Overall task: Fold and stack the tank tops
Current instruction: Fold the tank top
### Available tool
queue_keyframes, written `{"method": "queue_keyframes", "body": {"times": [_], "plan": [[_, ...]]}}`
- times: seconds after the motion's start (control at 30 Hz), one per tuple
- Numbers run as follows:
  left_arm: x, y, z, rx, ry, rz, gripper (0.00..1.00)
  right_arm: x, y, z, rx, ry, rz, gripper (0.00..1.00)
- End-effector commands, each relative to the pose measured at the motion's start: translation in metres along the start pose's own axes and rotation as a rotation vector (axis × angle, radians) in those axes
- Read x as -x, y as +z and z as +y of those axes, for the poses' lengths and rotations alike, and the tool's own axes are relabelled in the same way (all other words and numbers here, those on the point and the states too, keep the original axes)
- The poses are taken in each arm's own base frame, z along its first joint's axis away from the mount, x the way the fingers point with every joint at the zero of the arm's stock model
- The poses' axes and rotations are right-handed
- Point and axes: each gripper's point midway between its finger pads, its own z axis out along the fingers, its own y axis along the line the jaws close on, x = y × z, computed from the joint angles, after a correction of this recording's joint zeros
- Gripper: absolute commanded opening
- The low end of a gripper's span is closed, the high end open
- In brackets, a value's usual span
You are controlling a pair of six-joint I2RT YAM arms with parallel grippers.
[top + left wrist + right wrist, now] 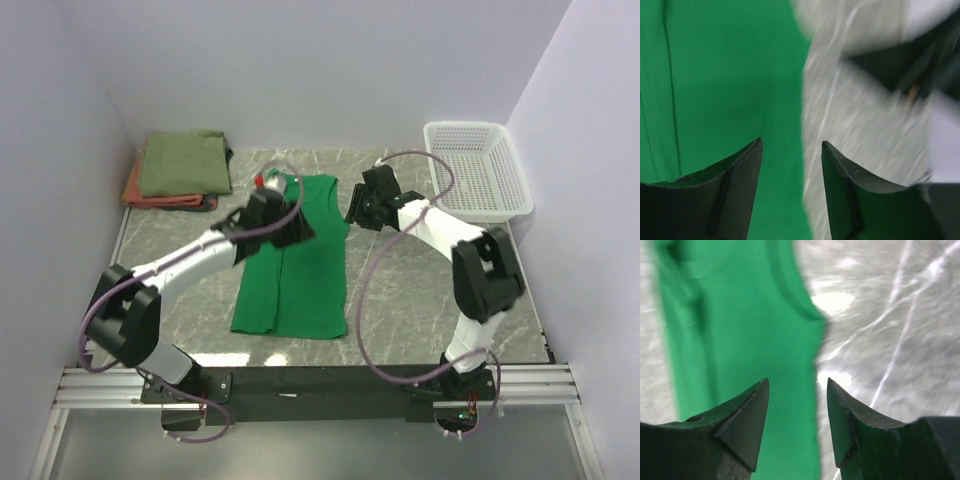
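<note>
The bright green tank top lies flat in the middle of the table, neck end to the back, with a lengthwise fold line down it. My left gripper hovers over its upper part. In the left wrist view that gripper is open, straddling the cloth's right edge with nothing between the fingers. My right gripper sits at the top's right armhole edge. It too is open and empty, above the cloth's edge. The olive green tank top lies folded on the rust-red one at the back left.
A white mesh basket stands at the back right against the wall. The marble table is walled on the left, back and right. The right arm's dark links show blurred in the left wrist view.
</note>
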Motion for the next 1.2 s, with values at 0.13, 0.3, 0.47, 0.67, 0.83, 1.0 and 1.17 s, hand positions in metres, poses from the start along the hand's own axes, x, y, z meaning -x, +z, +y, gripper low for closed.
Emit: {"method": "queue_keyframes", "body": {"times": [0.13,0.3,0.47,0.67,0.83,1.0,1.17], "plan": [[-0.089,-0.041,0.000,-0.044,0.003,0.069,0.52,-0.001,0.058,-0.001,0.022,-0.019,0.099,0.53],[-0.157,-0.058,-0.013,-0.101,0.071,0.197,0.52,-0.008,0.080,-0.009,-0.006,-0.007,0.115,0.50],[-0.205,-0.061,-0.021,-0.078,0.165,0.265,0.52,-0.007,0.089,-0.022,-0.044,0.021,0.106,0.31],[-0.239,-0.061,-0.041,-0.035,0.305,0.282,0.52,-0.008,0.091,-0.028,-0.050,0.027,0.104,0.05],[-0.254,-0.051,-0.036,0.093,0.428,0.242,0.52,-0.010,0.086,-0.032,-0.045,0.032,0.100,0.00],[-0.265,-0.043,-0.032,0.200,0.520,0.221,0.52,-0.009,0.083,-0.035,-0.044,0.034,0.096,0.00],[-0.270,-0.034,-0.026,0.274,0.560,0.189,0.48,-0.011,0.082,-0.038,-0.038,0.040,0.099,0.00]]}}
